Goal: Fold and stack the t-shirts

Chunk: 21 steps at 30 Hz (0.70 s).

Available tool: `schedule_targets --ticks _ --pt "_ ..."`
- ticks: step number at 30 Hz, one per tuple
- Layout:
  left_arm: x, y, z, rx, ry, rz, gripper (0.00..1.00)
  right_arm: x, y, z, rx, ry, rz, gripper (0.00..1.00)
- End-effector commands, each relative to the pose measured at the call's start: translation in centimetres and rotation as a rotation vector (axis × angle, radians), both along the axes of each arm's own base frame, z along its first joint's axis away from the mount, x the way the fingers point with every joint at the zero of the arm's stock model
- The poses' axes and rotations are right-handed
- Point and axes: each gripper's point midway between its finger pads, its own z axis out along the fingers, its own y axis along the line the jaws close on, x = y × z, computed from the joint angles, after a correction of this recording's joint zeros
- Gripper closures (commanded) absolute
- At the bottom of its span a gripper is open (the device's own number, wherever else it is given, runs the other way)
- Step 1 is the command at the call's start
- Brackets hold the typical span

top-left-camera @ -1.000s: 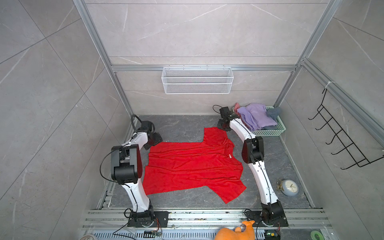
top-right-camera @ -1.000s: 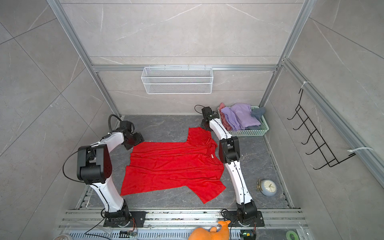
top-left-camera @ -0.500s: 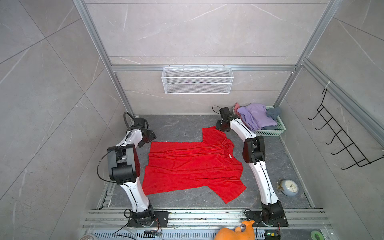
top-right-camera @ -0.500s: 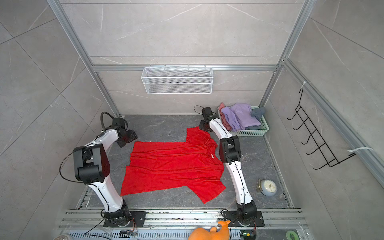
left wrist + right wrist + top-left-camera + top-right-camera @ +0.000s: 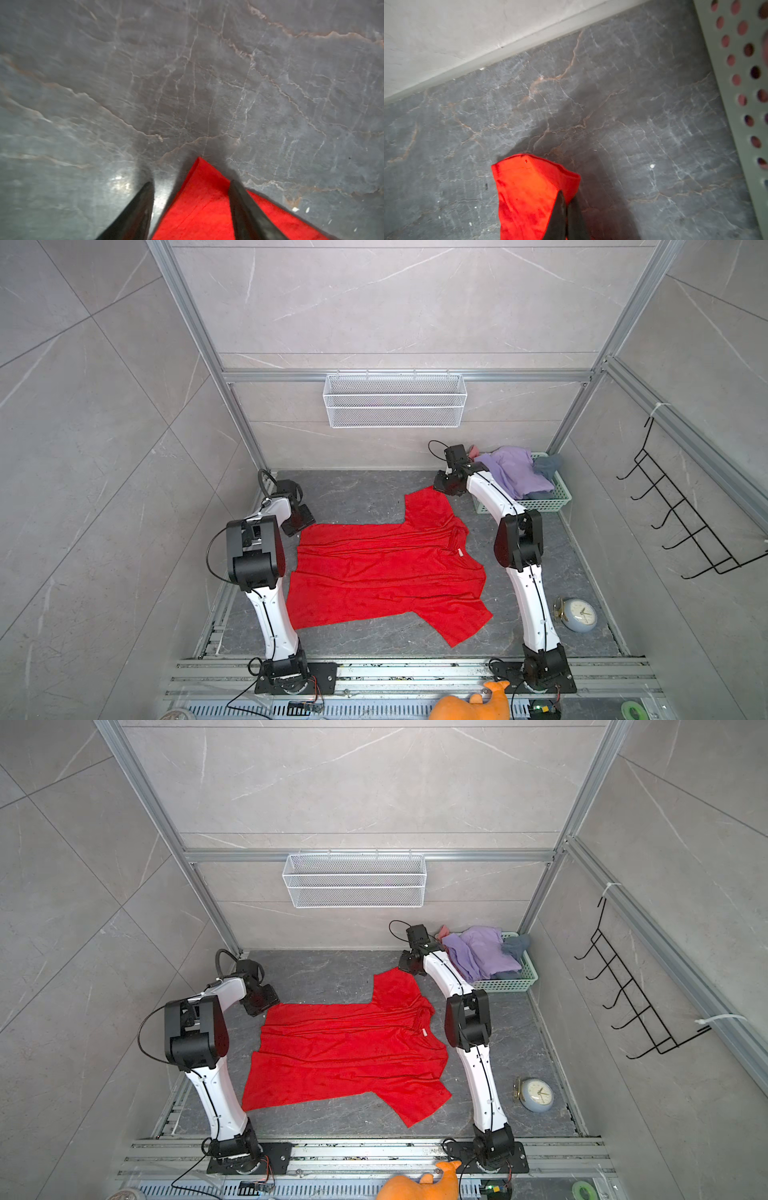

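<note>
A large red t-shirt point(image 5: 386, 572) point(image 5: 349, 1052) lies spread flat on the dark stone floor. At the shirt's far left corner my left gripper point(image 5: 297, 520) point(image 5: 190, 182) is open. One finger point(image 5: 239, 199) rests on the red corner point(image 5: 199, 197), the other on bare floor. My right gripper point(image 5: 446, 485) point(image 5: 566, 196) is shut on the tip of the far sleeve point(image 5: 529, 187), which is lifted slightly. More t-shirts, lavender point(image 5: 515, 470), pink point(image 5: 473, 450) and dark grey point(image 5: 546, 466), are heaped in the green basket point(image 5: 540, 504).
A round clock point(image 5: 579, 614) lies near the right arm's base. An orange plush toy point(image 5: 473, 703) sits at the front edge. A white wire basket point(image 5: 395, 402) hangs on the back wall and a black hook rack point(image 5: 681, 522) on the right wall.
My left gripper swung slightly outward, then came back onto the shirt's corner with its jaws narrower. My right gripper has shut on the sleeve tip.
</note>
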Motion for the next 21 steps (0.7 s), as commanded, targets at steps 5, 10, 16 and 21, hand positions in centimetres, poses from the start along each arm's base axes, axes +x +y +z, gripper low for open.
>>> schedule_targets --ticks 5,10,16,21 --pt "1.9 -0.8 0.2 0.002 -0.010 0.008 0.63 -0.4 0.5 4.4 0.026 -0.077 0.032 1.00" --pt "1.8 -1.2 0.0 -0.021 -0.006 0.017 0.92 -0.7 0.3 5.6 0.027 -0.100 0.033 1.00" --pt "2.1 -1.1 3.8 -0.002 -0.091 -0.013 1.00 -0.9 -0.2 9.6 0.005 -0.183 0.038 1.00" --pt "0.8 -0.8 9.2 0.055 -0.216 -0.049 1.00 -2.6 -1.4 14.8 -0.040 -0.282 0.046 1.00"
